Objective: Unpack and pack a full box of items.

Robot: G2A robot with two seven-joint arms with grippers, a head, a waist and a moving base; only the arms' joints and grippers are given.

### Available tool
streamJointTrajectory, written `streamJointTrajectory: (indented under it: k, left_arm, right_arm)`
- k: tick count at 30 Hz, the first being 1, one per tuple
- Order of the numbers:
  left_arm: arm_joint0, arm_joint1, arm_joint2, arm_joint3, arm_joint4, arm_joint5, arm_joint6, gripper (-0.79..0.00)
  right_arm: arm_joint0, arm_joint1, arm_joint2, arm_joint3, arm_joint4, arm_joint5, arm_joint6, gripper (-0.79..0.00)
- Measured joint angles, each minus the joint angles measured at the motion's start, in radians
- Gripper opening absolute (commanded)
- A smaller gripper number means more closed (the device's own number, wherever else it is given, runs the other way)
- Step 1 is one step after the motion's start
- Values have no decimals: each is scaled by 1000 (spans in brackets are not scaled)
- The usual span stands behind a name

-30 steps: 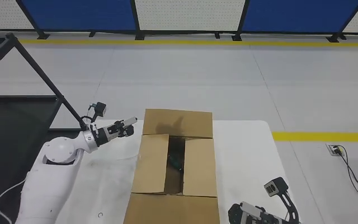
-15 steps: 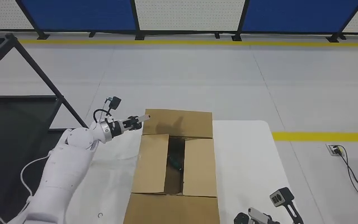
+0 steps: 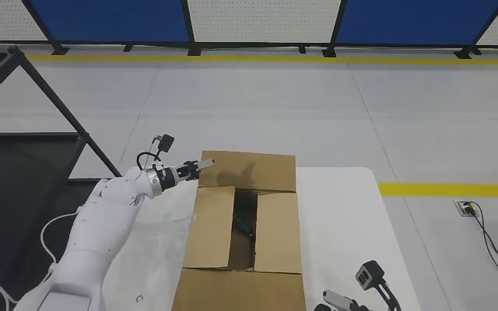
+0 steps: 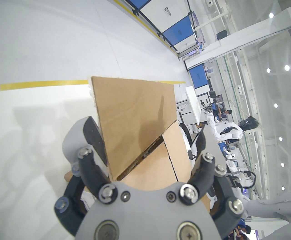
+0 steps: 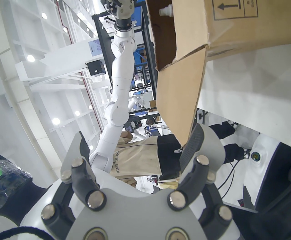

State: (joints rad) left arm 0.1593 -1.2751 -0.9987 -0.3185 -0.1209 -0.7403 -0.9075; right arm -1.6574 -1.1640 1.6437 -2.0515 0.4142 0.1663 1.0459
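- The cardboard box (image 3: 241, 225) stood on the white table (image 3: 342, 210), and everything below is placed from it.
- Its two side flaps (image 3: 277, 232) lay folded inward over the opening. A narrow gap between them showed dark items (image 3: 245, 221) inside.
- The far flap (image 3: 247, 169) and the near flap (image 3: 237, 289) were turned outward from the opening.
- The left gripper (image 3: 204, 164) hung at the box's far corner on the robot's left. Its fingers (image 4: 93, 134) were spread apart and held nothing. The far flap's edge sat between them, close against one pad.
- The right gripper (image 5: 139, 134) was below the box's near side, off the table's edge. Its fingers (image 5: 193, 141) were spread wide and gripped nothing. The near flap's hanging corner sat just beside one pad.
- From there a white bottle top (image 5: 166, 10) showed inside the box.
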Motion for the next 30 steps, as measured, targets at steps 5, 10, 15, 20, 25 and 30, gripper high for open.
streamJointTrajectory:
  k: [5,10,15,20,25,30]
  left_arm:
    - [5,5,-28,22,-57,-63,-4,0]
    - [23,18,-62,5,-139,-99,-77,0]
    - [60,38,-66,-65,-144,-98,-74,0]
    - [97,58,-63,-139,-147,-97,-76,0]
    - [123,76,-60,-193,-159,-90,-82,0]
    - [145,93,-56,-244,-173,-88,-84,0]
  right_arm:
    - [35,4,-49,20,-13,17,10,0]
    - [66,9,-79,41,-28,43,3,0]
    - [79,12,-66,49,-5,42,-34,0]
    - [45,18,-11,32,23,21,-58,0]
    - [14,25,32,34,39,44,-66,0]
    - [41,33,0,72,-4,118,-54,0]
